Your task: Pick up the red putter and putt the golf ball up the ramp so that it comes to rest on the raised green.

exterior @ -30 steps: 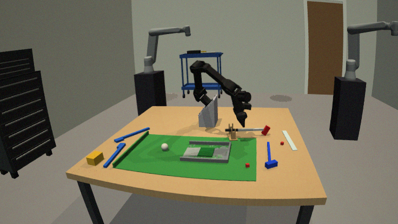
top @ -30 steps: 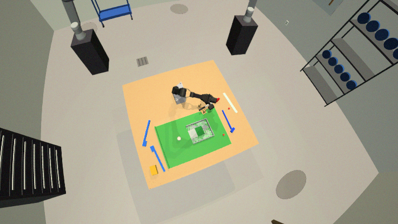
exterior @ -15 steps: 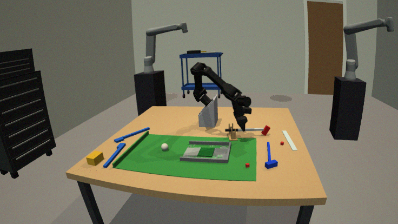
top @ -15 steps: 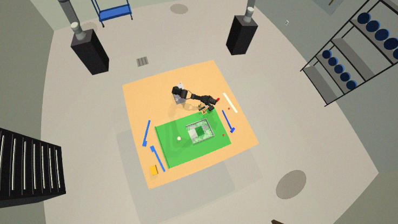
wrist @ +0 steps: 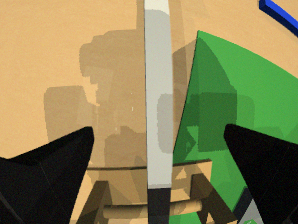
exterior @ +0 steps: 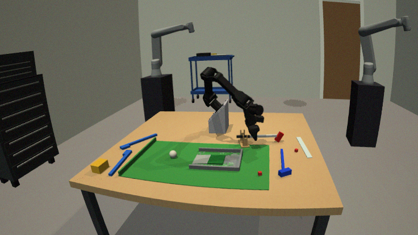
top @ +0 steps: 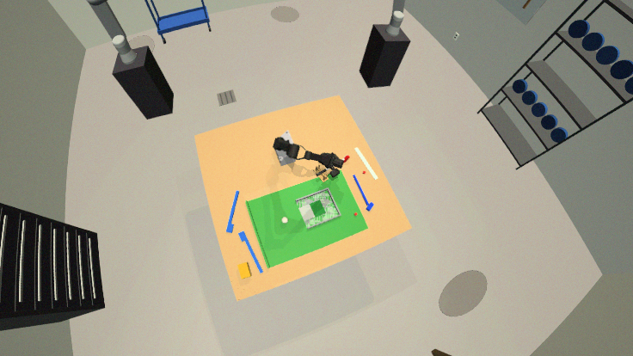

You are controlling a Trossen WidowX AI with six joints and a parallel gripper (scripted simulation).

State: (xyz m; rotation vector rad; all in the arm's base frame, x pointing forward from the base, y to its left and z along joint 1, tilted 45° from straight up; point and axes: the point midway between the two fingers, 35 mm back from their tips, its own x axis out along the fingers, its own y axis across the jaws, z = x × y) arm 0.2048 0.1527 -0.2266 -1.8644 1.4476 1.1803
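The red putter lies across a small wooden stand [exterior: 244, 142] [wrist: 99, 211] at the back edge of the green mat [top: 287, 248] [exterior: 175, 172]. My gripper [top: 334, 172] [exterior: 253, 135] [wrist: 162, 132] is open, one finger on each side of the shaft just above the stand, touching nothing. The white golf ball [top: 284, 219] [exterior: 172, 154] sits on the mat, left of the grey-framed ramp and raised green [top: 317, 208] [exterior: 216, 159].
Blue putters lie left of the mat [top: 232, 211] [exterior: 138, 141], [top: 250, 251] [exterior: 120, 162] and right of it [top: 363, 192] [exterior: 283, 163]. There are also a yellow block [top: 244, 270] [exterior: 99, 165], two small red cubes [exterior: 259, 173] [exterior: 296, 150] and a white strip [top: 365, 163] [exterior: 304, 147].
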